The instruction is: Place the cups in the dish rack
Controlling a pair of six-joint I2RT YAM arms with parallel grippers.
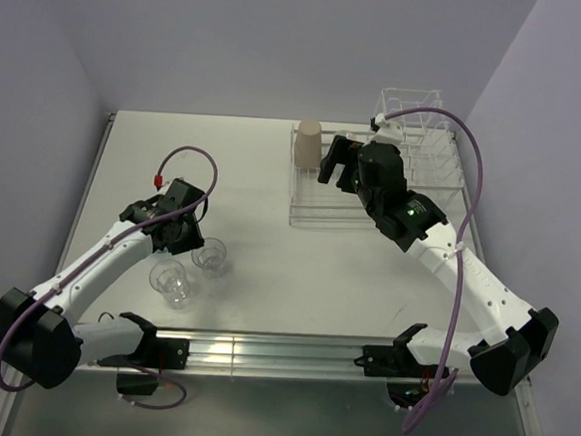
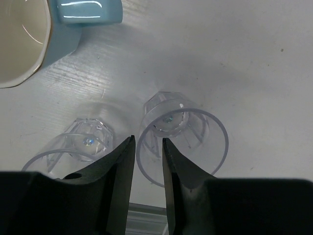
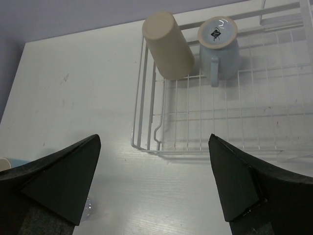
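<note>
Two clear tumblers (image 1: 210, 257) (image 1: 171, 282) stand upright on the table. In the left wrist view they are the right tumbler (image 2: 183, 137) and the left one (image 2: 80, 144). My left gripper (image 2: 148, 140) hangs over them with its jaws a narrow gap apart, and the right tumbler's left rim shows in that gap. A small light blue cup (image 2: 29, 39) with a cream inside stands beyond them. The white dish rack (image 1: 412, 187) (image 3: 234, 112) holds the tan paper cup (image 1: 308, 144) (image 3: 167, 45) and the light blue mug (image 3: 218, 49), both upside down. My right gripper (image 3: 154, 139) (image 1: 332, 163) is wide open and empty by the rack's left end.
The rack's tall plate dividers (image 1: 413, 112) stand at its far right end. A metal rail (image 1: 261, 354) runs along the table's near edge between the arm bases. Walls close in the table on the left, back and right.
</note>
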